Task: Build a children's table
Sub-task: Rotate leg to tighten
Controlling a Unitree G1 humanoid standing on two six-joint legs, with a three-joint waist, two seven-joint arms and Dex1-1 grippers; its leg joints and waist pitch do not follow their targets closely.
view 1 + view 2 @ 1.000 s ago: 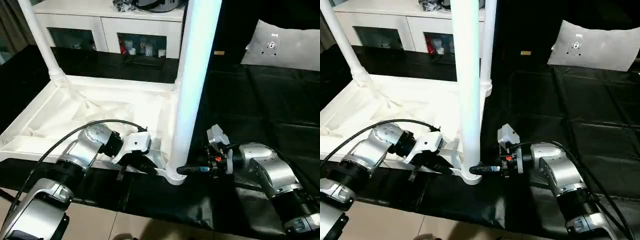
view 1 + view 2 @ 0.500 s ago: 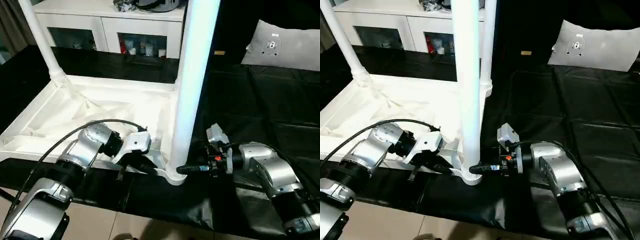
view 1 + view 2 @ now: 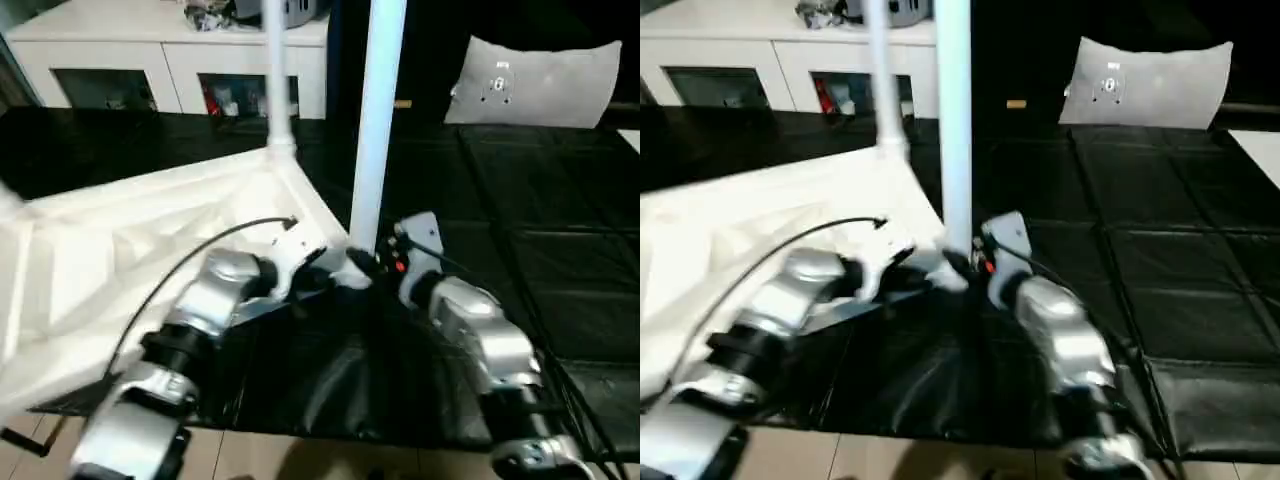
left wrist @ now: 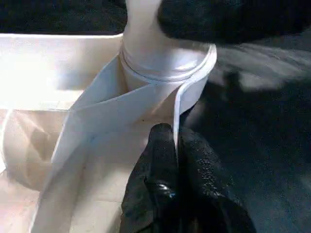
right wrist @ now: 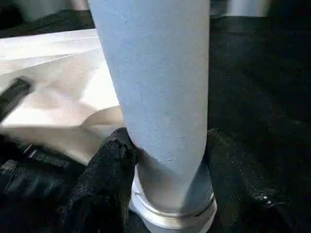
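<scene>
surface: black mat [image 3: 560,200]; white cabinet [image 3: 120,60] behind
table [image 3: 150,240]: upside down, near leg [image 3: 375,120] vertical
left gripper [image 4: 177,160]: clenched on table rim
right gripper [image 5: 165,165]: grasping leg base

Home-like room: white cabinet [image 3: 180,70] with glass-front shelves of small items at far left, grey cushion [image 3: 535,80] far right, black quilted mat [image 3: 520,230] underfoot.

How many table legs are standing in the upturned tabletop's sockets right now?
2. The near leg stands in the corner socket between both grippers; the far leg stands in the corner nearer the cabinet. Others may be out of frame.
</scene>
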